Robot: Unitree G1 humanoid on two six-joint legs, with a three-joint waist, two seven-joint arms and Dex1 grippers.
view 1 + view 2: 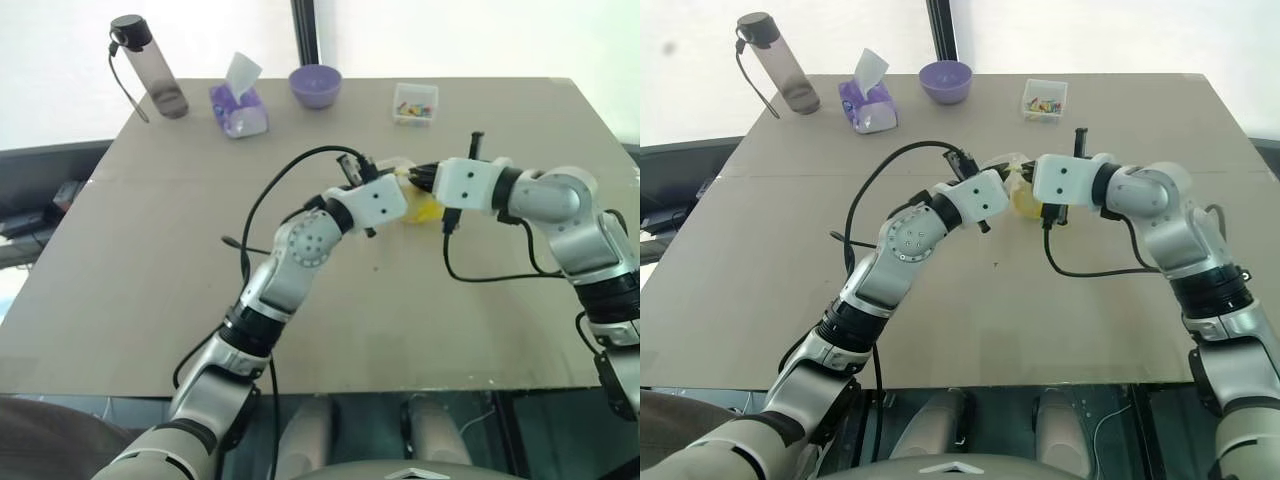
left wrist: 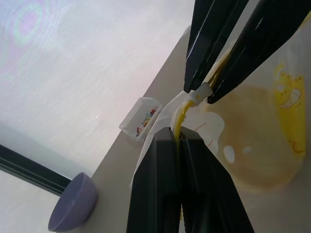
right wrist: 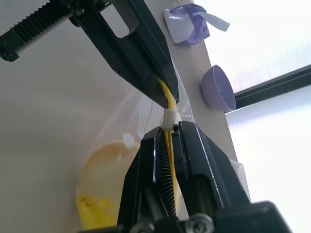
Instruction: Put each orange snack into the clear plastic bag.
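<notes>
Along the far edge of the table (image 1: 150,300) stand a dark water bottle (image 1: 150,70) at the left, a purple tissue pack (image 1: 238,108), a purple bowl (image 1: 315,86), and a small clear box (image 1: 415,103) holding coloured bits. Mid-table, the left hand (image 2: 181,141) and right hand (image 3: 167,127) are each clamped on the yellow strip of the clear plastic bag (image 2: 286,63), lifted between them. The orange snack (image 2: 255,141) sits inside the bag.

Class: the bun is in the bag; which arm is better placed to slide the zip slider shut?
Right: the right gripper pinches the yellow strip at the white slider; the left gripper anchors the clear plastic bag.
</notes>
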